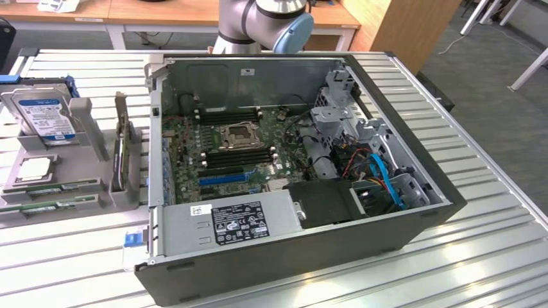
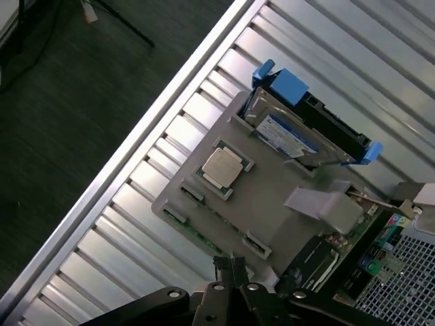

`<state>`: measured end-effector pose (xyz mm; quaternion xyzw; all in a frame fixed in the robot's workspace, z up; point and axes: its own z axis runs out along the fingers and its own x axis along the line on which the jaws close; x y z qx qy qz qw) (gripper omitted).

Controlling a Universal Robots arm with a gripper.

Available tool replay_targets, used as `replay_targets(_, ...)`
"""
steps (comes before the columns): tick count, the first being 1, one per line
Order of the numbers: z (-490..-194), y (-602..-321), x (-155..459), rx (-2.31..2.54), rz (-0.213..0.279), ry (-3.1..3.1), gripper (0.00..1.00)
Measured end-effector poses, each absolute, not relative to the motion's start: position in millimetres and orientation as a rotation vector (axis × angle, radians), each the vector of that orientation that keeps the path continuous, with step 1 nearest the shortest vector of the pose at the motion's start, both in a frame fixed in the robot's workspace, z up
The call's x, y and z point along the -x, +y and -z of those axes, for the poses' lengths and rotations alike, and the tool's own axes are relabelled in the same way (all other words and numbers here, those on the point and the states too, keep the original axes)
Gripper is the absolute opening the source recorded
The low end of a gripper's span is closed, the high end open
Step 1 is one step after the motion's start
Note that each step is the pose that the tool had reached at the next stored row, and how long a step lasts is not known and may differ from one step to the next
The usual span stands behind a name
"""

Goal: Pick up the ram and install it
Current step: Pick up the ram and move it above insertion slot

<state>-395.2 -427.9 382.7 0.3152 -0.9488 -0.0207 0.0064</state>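
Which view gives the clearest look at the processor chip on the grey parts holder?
The wrist view: the processor chip is seen nearly from above, silver lid and green border unobstructed on the grey parts holder. The exterior view shows it obliquely, at that view's far left.

Table: ribbed bare metal, satin sheen; computer case: dark grey painted metal, matt; power supply: dull bare sheet metal with a smooth printed label; motherboard: green lacquered board; holder: grey plastic, matt and smooth; hard drive: shiny metal under a glossy label; drive bracket: smooth blue plastic; processor: silvery metal lid, satin; ram: green circuit board; floor: dark carpet, rough.
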Motion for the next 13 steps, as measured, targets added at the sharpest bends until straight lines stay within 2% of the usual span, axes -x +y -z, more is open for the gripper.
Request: replay_targets(13,-380.6,-427.9,395.1,-1.328,0.062,-2.827,0.1)
